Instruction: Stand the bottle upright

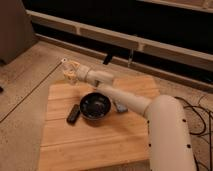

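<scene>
While my hand [68, 71] hangs over the wooden surface's [95, 135] far left corner, clamped on the bottle [66, 68], the dark bowl [95, 106] sits below right of it.

The gripper [68, 70], closed around the bottle [65, 67], sits over the table's [95, 145] far-left corner. The bowl [95, 106] rests mid-table at the gripper's five o'clock. The bar [73, 114] lies just off the bowl's nine o'clock, and a small flat object [121, 107] sits at its three o'clock.
</scene>
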You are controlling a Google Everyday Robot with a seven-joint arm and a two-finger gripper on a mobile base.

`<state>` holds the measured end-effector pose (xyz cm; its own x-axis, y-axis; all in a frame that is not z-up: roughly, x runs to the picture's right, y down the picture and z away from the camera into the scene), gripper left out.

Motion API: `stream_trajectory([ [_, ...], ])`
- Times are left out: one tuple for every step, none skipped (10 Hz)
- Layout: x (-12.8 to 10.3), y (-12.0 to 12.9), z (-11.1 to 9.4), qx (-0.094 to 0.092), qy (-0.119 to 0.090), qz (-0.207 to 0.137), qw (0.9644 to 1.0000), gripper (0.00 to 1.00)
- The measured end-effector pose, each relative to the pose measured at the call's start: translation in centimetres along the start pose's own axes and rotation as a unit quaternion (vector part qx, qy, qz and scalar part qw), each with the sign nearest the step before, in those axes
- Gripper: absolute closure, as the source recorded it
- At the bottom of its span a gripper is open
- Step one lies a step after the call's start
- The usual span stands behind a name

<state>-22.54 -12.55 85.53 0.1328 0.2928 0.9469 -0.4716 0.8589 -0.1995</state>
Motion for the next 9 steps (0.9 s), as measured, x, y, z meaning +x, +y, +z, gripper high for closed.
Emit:
stream_trajectory([
  [0.7, 0.6, 0.2, 0.003, 0.001, 0.002, 1.0, 0.97],
  [1.4, 1.0, 0.4, 0.007, 0.002, 0.005, 1.0, 0.97],
  [2.0, 1.4, 0.5, 0.011, 0.004, 0.008, 0.9999, 0.97],
  [2.8, 1.8, 0.6, 0.018, 0.007, 0.013, 0.9997, 0.97],
  [3.3, 2.1, 0.7, 0.022, 0.01, 0.016, 0.9996, 0.97],
  [3.7, 2.3, 0.7, 0.025, 0.015, 0.02, 0.9994, 0.97],
  [4.5, 2.6, 0.6, 0.032, 0.023, 0.03, 0.9988, 0.96],
  [4.8, 2.6, 0.5, 0.037, 0.028, 0.037, 0.9982, 0.91],
  [5.3, 2.7, 0.3, 0.044, 0.035, 0.048, 0.9973, 0.8],
])
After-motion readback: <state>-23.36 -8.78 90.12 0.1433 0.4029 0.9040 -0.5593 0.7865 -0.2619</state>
